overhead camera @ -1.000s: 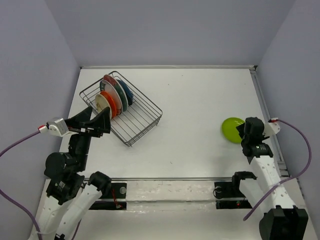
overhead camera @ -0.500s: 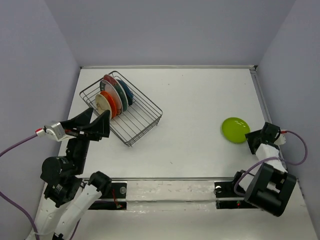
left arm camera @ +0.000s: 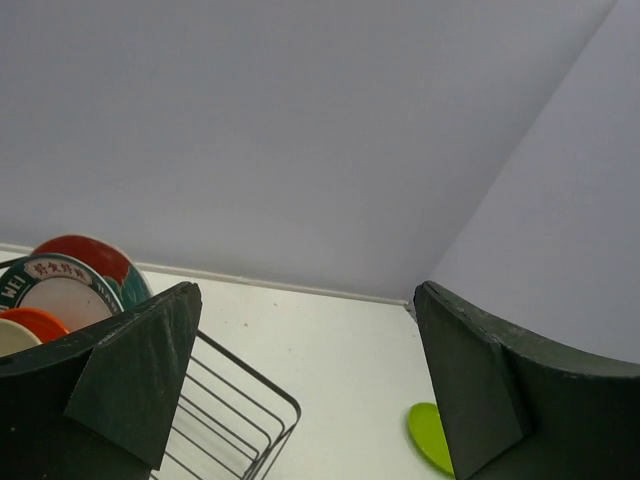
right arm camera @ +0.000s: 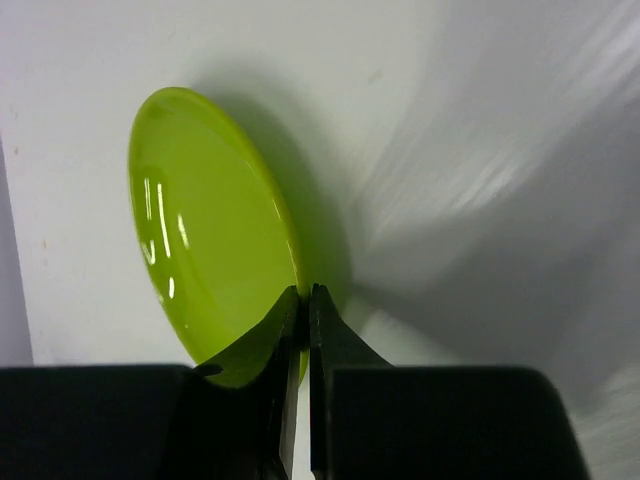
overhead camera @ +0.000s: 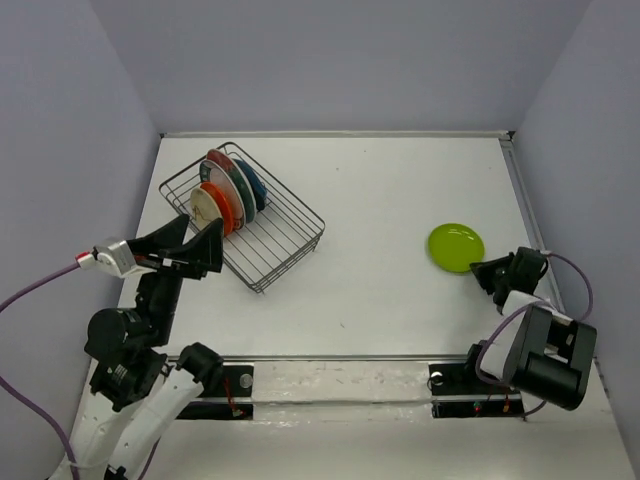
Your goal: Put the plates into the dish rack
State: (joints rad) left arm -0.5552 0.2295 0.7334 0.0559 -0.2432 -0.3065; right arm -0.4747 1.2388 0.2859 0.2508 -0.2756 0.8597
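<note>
On the white table (overhead camera: 380,190), the dish rack (overhead camera: 282,236) at left holds upright plates (overhead camera: 225,190). The right gripper (right arm camera: 303,300) clamps the lime green plate (right arm camera: 200,230) by its rim, apparently tilted; the left gripper (left arm camera: 305,295) hovers spread wide beside the rack.

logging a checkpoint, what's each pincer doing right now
Left pincer: open, holding nothing.
Right pincer: shut on the rim of the lime green plate.
</note>
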